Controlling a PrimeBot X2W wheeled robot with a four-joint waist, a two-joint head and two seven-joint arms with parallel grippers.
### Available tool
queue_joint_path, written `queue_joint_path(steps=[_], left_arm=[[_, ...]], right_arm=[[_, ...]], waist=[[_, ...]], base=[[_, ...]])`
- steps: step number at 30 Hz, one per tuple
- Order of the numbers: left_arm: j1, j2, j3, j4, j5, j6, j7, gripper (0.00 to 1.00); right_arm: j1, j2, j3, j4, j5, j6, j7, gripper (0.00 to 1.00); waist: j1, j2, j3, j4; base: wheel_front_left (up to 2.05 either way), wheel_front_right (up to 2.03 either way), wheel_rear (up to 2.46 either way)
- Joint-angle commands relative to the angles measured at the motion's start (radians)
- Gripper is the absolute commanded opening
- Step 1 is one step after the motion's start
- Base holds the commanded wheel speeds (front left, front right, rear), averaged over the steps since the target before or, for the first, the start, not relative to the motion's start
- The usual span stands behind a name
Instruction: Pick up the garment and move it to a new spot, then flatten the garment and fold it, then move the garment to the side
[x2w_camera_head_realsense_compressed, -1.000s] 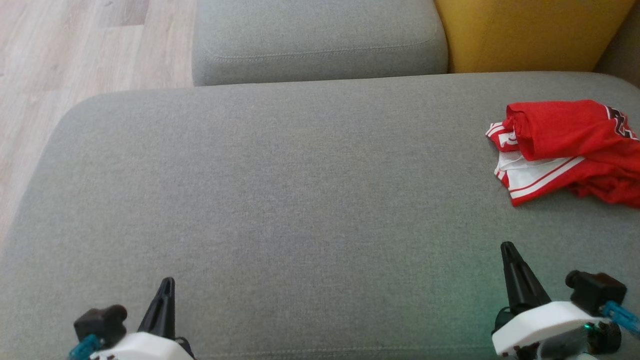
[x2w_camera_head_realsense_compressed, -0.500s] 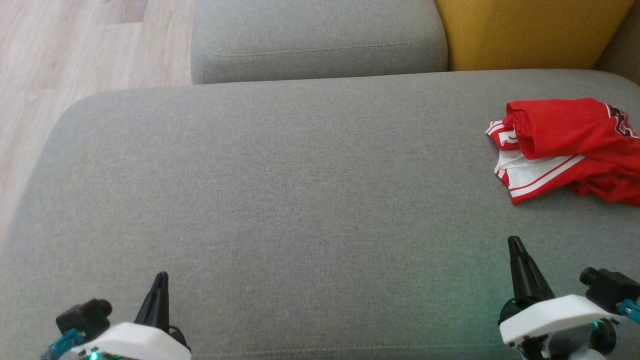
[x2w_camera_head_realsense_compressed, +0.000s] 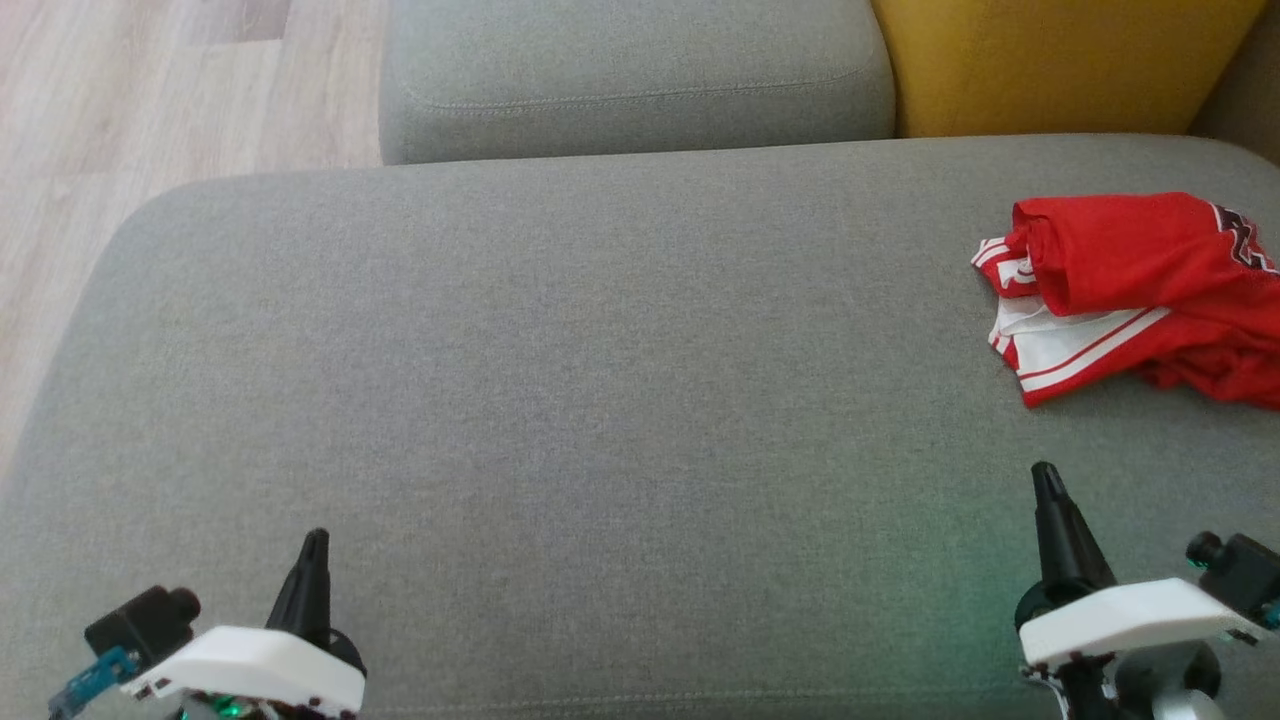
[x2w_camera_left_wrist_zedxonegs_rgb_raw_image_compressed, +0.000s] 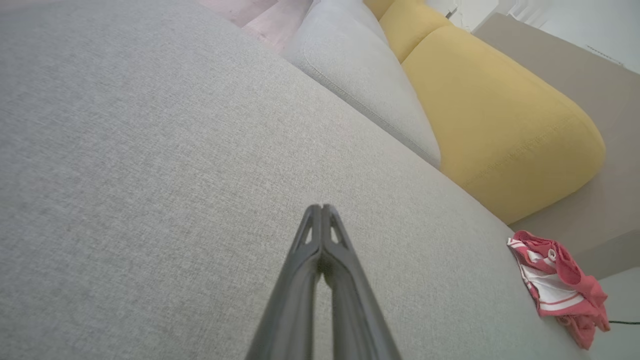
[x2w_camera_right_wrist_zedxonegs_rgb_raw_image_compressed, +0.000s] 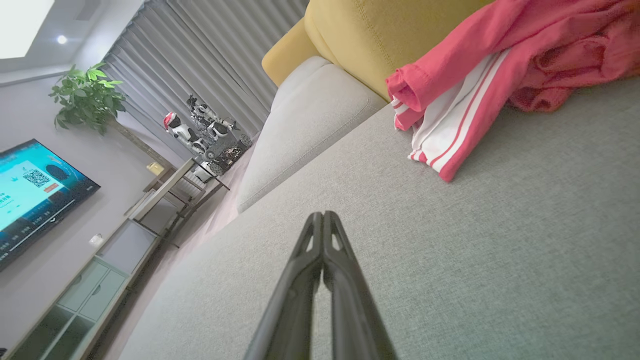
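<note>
A crumpled red garment (x2w_camera_head_realsense_compressed: 1140, 290) with white stripes lies bunched at the far right of the grey sofa seat (x2w_camera_head_realsense_compressed: 600, 400). It also appears at the lower right in the left wrist view as a small heap, garment (x2w_camera_left_wrist_zedxonegs_rgb_raw_image_compressed: 555, 285), and large at the upper right in the right wrist view, garment (x2w_camera_right_wrist_zedxonegs_rgb_raw_image_compressed: 490, 75). My left gripper (x2w_camera_head_realsense_compressed: 315, 540) hovers at the lower left, shut and empty, far from the cloth. My right gripper (x2w_camera_head_realsense_compressed: 1045, 475) stands at the lower right, shut and empty, a short way in front of the garment. Both wrist views show the fingers pressed together, left gripper (x2w_camera_left_wrist_zedxonegs_rgb_raw_image_compressed: 321, 207), right gripper (x2w_camera_right_wrist_zedxonegs_rgb_raw_image_compressed: 322, 215).
A grey cushion (x2w_camera_head_realsense_compressed: 640, 80) and a yellow cushion (x2w_camera_head_realsense_compressed: 1060, 60) line the sofa back. Wooden floor (x2w_camera_head_realsense_compressed: 130, 110) lies beyond the sofa's left edge. The right wrist view shows a TV (x2w_camera_right_wrist_zedxonegs_rgb_raw_image_compressed: 30, 185), a low cabinet (x2w_camera_right_wrist_zedxonegs_rgb_raw_image_compressed: 85, 295) and a plant (x2w_camera_right_wrist_zedxonegs_rgb_raw_image_compressed: 87, 97) across the room.
The left gripper has drifted slightly left and the right gripper slightly right and forward, toward the garment. The garment has not moved. Both stay shut.
</note>
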Motion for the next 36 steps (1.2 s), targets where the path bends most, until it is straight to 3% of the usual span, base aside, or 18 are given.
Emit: queue_joint_path(steps=[1, 36], left_arm=[[-0.058, 0.006, 0.031, -0.028, -0.024, -0.012, 0.006, 0.0], [-0.122, -0.048, 0.138, 0.006, -0.371, -0.08, 0.092, 0.0]], right_arm=[[-0.059, -0.02, 0.002, -0.026, 0.032, 0.003, 0.002, 0.0], [-0.116, -0.025, -0.031, 0.029, 0.438, 0.004, 0.024, 0.0]], waist=[[0.0, 0.0, 0.001, 0.0], [0.0, 0.0, 0.014, -0.004]], base=[[0.0, 0.0, 0.0], [0.0, 0.0, 0.0]])
